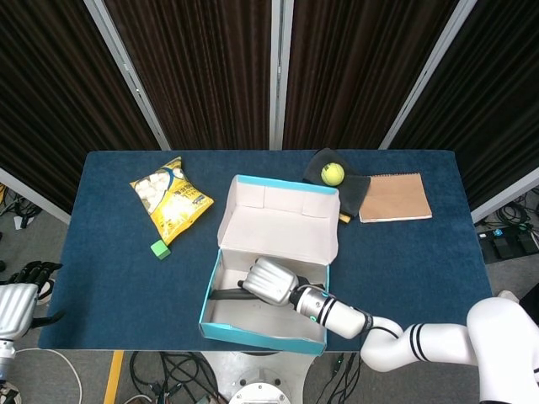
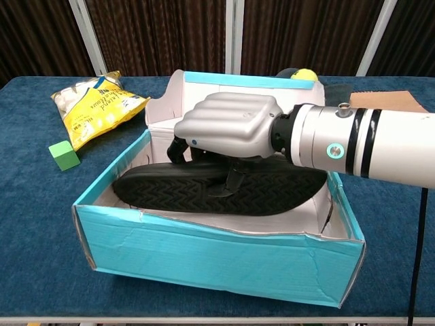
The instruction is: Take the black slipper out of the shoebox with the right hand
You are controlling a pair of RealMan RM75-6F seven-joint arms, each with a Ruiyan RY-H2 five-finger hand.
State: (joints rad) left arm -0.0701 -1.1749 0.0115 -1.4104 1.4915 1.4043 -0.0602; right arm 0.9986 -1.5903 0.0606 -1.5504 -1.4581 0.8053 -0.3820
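The teal shoebox (image 1: 263, 334) stands open at the table's near middle, its white lid (image 1: 282, 223) tipped up at the back. Inside lies the black slipper (image 2: 204, 193), turned on its side with the ribbed sole facing the chest camera. My right hand (image 2: 231, 128) reaches into the box from the right and grips the slipper from above, fingers curled around it. In the head view the right hand (image 1: 271, 280) covers most of the slipper (image 1: 224, 294). My left hand (image 1: 17, 305) hangs off the table's near left corner, holding nothing.
A yellow snack bag (image 1: 171, 199) and a small green cube (image 1: 160, 248) lie left of the box. Behind it, a tennis ball (image 1: 333, 173) sits on a dark cloth, with a brown notebook (image 1: 394, 197) to its right. The box's front wall (image 2: 217, 255) is crumpled.
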